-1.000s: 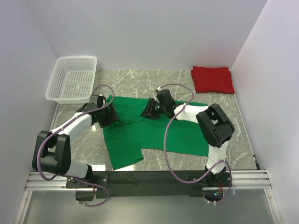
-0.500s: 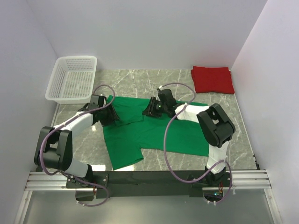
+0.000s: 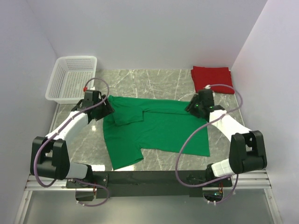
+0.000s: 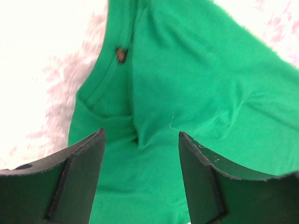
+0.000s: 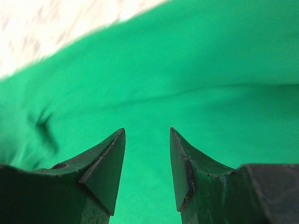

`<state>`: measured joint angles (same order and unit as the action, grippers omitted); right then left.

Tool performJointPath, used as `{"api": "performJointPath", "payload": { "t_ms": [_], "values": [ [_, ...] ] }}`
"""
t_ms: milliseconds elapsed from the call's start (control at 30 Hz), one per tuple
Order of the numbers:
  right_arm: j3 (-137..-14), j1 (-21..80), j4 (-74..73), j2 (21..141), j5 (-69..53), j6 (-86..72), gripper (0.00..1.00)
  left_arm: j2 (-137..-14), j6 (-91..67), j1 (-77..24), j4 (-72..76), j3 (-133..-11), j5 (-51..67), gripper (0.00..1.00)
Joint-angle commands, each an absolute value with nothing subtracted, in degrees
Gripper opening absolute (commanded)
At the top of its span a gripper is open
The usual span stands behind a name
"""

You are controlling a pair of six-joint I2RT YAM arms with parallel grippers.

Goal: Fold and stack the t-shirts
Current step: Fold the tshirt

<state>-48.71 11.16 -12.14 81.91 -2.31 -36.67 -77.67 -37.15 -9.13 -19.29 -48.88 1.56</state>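
Observation:
The green t-shirt (image 3: 156, 130) lies spread out on the marble table, with a flap folded over near its far left corner. The red t-shirt (image 3: 212, 79) lies folded at the back right. My left gripper (image 3: 102, 108) is open just above the green shirt's far left corner. In the left wrist view the green shirt (image 4: 196, 84), its collar and its label show ahead of the left gripper (image 4: 141, 135). My right gripper (image 3: 192, 107) is open over the shirt's far right edge. In the right wrist view the green cloth (image 5: 149, 60) fills the space ahead of the right gripper (image 5: 147, 130), and nothing lies between the jaws.
A white mesh basket (image 3: 60, 91) stands at the back left, close to my left arm. White walls close in the left, back and right sides. A black rail (image 3: 149, 178) runs along the near edge.
My right gripper has swung from the shirt's far middle to its far right edge. My left gripper has risen slightly over the far left corner.

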Motion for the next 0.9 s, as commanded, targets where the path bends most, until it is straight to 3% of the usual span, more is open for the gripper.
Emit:
{"api": "performJointPath", "payload": {
  "t_ms": [0,100,367,667,867],
  "values": [
    [-50.53,7.04,-17.75,81.03,6.14,-34.1,0.5,-80.23,-35.51,-9.05,-18.1,-55.18,0.26,0.68],
    [-52.73,4.31,-18.37,84.18,10.72,-34.45,0.55,-85.5,-36.03,-9.32,-17.67,-59.58,2.36,0.67],
    [-59.05,0.62,-20.74,94.2,5.54,-32.0,0.59,-99.55,-36.3,-12.65,-18.1,-72.05,2.38,0.62],
    [-62.93,0.35,-21.53,101.59,3.34,-30.41,0.54,-113.1,-35.95,-14.24,-18.55,-81.03,0.26,0.53],
    [-66.44,-2.02,-22.41,107.3,3.16,-29.71,0.51,-118.29,-37.17,-13.71,-18.45,-82.53,-1.58,0.52]
  ]
}}
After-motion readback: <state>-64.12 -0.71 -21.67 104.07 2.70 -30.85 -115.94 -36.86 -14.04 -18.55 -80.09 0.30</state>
